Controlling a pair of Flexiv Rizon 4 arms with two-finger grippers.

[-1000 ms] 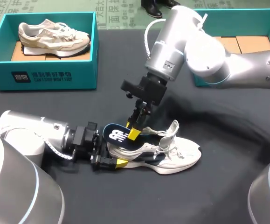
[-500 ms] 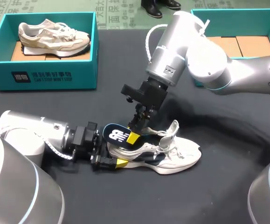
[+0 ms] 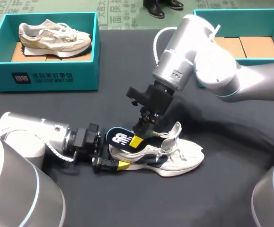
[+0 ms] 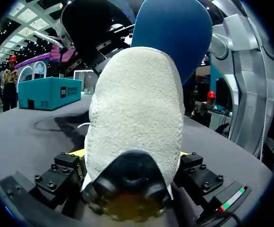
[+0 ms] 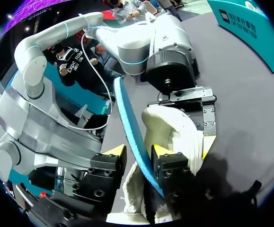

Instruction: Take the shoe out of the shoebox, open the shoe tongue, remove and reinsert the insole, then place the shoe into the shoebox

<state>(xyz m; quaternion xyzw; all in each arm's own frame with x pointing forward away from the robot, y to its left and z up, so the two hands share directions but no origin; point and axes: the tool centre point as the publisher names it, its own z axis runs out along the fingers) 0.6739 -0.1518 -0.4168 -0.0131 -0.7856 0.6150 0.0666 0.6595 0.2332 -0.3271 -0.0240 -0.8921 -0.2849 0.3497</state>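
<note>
White mesh sneaker [image 3: 174,158] — fuzzy suede heel, navy trim, loose laces — lies on dark cloth worktop [image 3: 222,189], heel clamped in left gripper [image 3: 112,164]; right gripper [image 3: 136,140] is closing around thin curved blue insole [image 3: 120,138] — sticking up from the collar.

My left gripper [image 3: 109,163] blocks the heel of the shoe [image 3: 179,158]; my right gripper [image 3: 136,140], with the insole [image 3: 119,138], stands over its opening. The table [image 3: 222,194] around the toe is free.
</note>
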